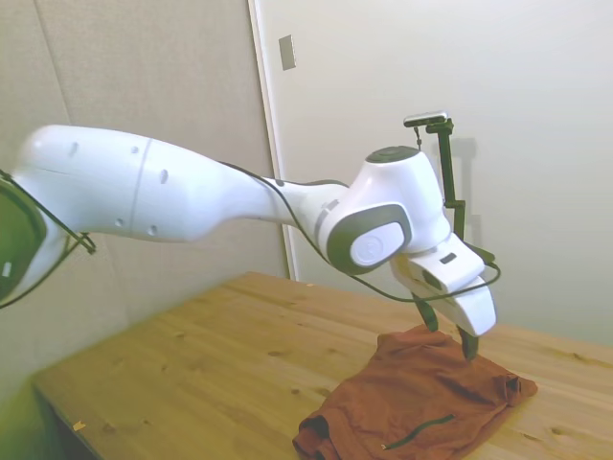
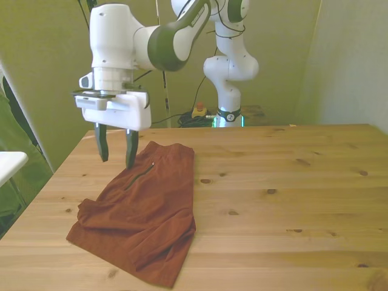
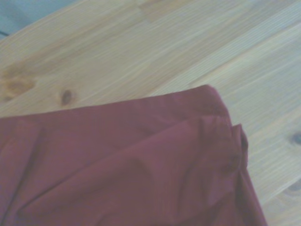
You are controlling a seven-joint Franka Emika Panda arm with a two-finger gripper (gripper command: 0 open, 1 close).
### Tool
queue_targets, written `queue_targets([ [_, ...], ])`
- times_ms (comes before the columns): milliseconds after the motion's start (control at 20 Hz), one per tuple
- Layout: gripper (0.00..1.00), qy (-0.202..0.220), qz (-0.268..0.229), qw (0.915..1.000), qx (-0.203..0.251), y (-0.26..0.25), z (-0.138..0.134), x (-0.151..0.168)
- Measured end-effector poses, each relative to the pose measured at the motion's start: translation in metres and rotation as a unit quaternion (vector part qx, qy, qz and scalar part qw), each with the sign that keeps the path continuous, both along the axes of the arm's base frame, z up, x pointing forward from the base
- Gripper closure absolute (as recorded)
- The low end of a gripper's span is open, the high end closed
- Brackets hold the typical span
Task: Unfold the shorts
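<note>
The rust-orange shorts (image 2: pixel 145 212) lie folded and rumpled on the wooden table (image 2: pixel 291 200), toward the front view's left. A dark zip pocket (image 2: pixel 140 176) shows on the upper layer. My gripper (image 2: pixel 116 154) hangs open well above the shorts' left part in the front view, fingers pointing down, nothing between them. In the side view the gripper (image 1: pixel 447 335) hovers over the shorts (image 1: pixel 421 402). The wrist view shows a corner of the shorts (image 3: pixel 141 165) with a fold, lying on bare wood.
The table's edge at the front view's left (image 2: pixel 36 200) runs close to the shorts. A white object (image 2: pixel 9 162) sticks in beyond that edge. Bare wood spreads to the front view's right of the cloth.
</note>
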State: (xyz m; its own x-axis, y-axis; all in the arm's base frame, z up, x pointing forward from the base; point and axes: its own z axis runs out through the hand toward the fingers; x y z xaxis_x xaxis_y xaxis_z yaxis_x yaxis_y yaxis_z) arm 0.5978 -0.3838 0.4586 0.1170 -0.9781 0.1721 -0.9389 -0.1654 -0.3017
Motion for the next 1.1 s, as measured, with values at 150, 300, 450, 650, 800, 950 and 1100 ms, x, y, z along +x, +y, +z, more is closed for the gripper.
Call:
queue_targets([
  [150, 0.0, 0.006, -0.022, 0.9996, 0.015, -0.021, -0.022, 0.015],
  [300, 0.0, 0.005, -0.036, 0.999, 0.028, -0.033, -0.038, 0.026],
  [450, 0.0, 0.008, -0.045, 0.9984, 0.035, -0.039, -0.05, 0.036],
  [650, 1.0, 0.011, -0.053, 0.9976, 0.044, -0.047, -0.073, 0.044],
  [800, 1.0, 0.011, -0.056, 0.9972, 0.048, -0.053, -0.083, 0.046],
  [950, 1.0, 0.01, -0.057, 0.997, 0.051, -0.054, -0.085, 0.046],
  [1100, 1.0, 0.011, -0.056, 0.9969, 0.054, -0.053, -0.089, 0.047],
])
